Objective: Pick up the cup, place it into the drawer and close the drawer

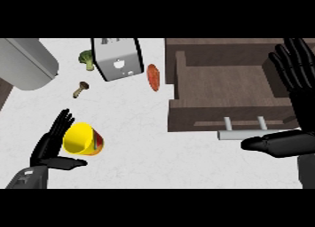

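Note:
A yellow cup (81, 139) stands upright on the white counter at the lower left. My left hand (52, 144) is open just left of it, fingers straight along the cup's side and thumb below it. The brown drawer (225, 84) stands pulled open at the upper right, with nothing showing inside; its silver handle (242, 133) faces me. My right hand (297, 102) is open over the drawer's right edge, fingers pointing up and thumb stretched left toward the handle's right end.
A silver toaster (118, 59) stands at the top centre. Broccoli (87, 58) and a mushroom (80, 89) lie left of it, and a reddish sweet potato (153, 76) lies to its right. A large grey cylinder (22, 62) fills the upper left corner.

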Available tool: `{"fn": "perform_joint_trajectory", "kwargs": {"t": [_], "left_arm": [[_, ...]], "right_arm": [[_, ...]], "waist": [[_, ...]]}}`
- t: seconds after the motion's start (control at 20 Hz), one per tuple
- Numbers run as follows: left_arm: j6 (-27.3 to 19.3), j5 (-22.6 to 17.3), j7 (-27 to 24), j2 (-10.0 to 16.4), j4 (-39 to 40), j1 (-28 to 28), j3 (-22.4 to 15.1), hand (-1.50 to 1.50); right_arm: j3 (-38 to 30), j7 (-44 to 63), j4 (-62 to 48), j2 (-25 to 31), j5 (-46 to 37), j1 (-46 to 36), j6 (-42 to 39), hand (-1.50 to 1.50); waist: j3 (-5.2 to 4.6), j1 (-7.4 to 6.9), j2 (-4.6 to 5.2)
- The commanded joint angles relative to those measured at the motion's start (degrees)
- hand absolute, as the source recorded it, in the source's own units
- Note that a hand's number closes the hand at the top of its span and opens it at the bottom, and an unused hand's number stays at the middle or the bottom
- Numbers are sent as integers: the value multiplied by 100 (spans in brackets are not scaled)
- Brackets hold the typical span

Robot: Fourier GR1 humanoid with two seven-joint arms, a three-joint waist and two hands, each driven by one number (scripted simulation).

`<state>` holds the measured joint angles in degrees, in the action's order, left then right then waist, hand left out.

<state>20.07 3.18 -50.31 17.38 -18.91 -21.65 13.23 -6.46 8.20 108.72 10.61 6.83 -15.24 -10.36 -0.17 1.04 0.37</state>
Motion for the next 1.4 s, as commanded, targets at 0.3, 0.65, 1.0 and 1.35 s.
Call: {"fn": "perform_joint_trajectory", "kwargs": {"t": [0.3,0.65,1.0,1.35], "left_arm": [[268,174,-1016,-111,667,-251,-42,-150],[413,185,-1084,-88,784,-523,-27,-150],[1095,145,-962,-399,755,-627,-121,150],[-503,147,-1763,-390,242,-559,37,150]], "right_arm": [[13,423,146,-37,100,-189,121,-150],[-140,-129,-70,108,140,44,-177,-150],[-118,-67,-231,134,74,-115,-152,-150],[48,129,144,12,-68,10,16,-150]], "waist": [[-11,49,15],[-8,75,29],[-12,77,38],[-14,85,22]]}}
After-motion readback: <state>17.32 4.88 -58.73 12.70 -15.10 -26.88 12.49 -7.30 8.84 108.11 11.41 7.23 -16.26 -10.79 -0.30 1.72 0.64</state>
